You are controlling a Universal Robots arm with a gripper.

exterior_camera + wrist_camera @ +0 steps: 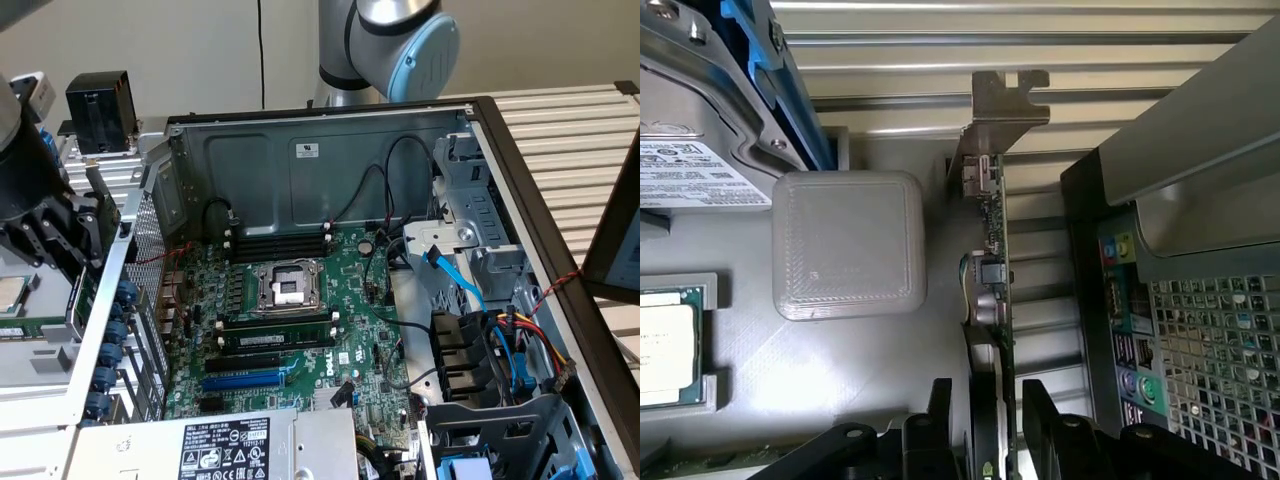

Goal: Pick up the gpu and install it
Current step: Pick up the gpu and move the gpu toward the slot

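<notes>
The gpu [995,290] stands on edge outside the computer case, a thin green card with a metal bracket [1005,105] at its far end. My gripper [990,425] straddles it: one black finger [940,415] is on its cooler side and the other on its bare side, with a narrow gap showing at each. In the exterior view the gripper [75,240] hangs at the exterior view's left, just outside the case wall, and the green card [82,295] shows below it.
The open case holds the big green motherboard [300,320] with a blue slot [245,380] and black slots. On the grey tray [790,370] beside the card are a processor chip [665,350] and a grey square block [848,245]. The case's rear port panel [1130,340] is close by.
</notes>
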